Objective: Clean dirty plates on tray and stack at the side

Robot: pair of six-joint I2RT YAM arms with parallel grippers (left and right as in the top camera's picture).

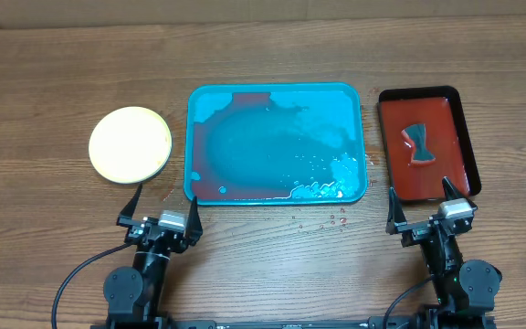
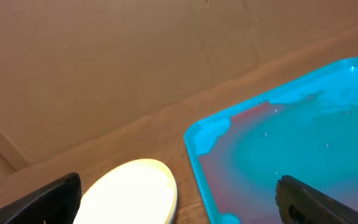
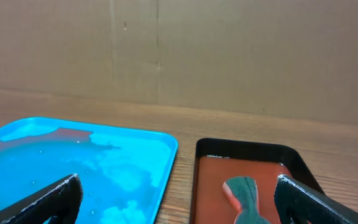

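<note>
Overhead: reddish smears (image 1: 206,151) in tray (image 1: 277,88)

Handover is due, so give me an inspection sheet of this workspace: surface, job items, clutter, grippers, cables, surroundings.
Surface: wooden table; droplets lie in front of the tray's near right corner.
Job's things: turquoise tray holds reddish water and foam, with no plate on it. Pale yellow plate sits on the table left of the tray; cannot tell whether others lie under it.
Clutter: red tray with black rim, right of the turquoise one, with a green bow-shaped sponge lying in it.
Grippers: left gripper open, empty; right gripper open, empty.
Cables: black cable curls from the left arm's base; a second by the right arm's.
Surroundings: cardboard wall behind the table.
</note>
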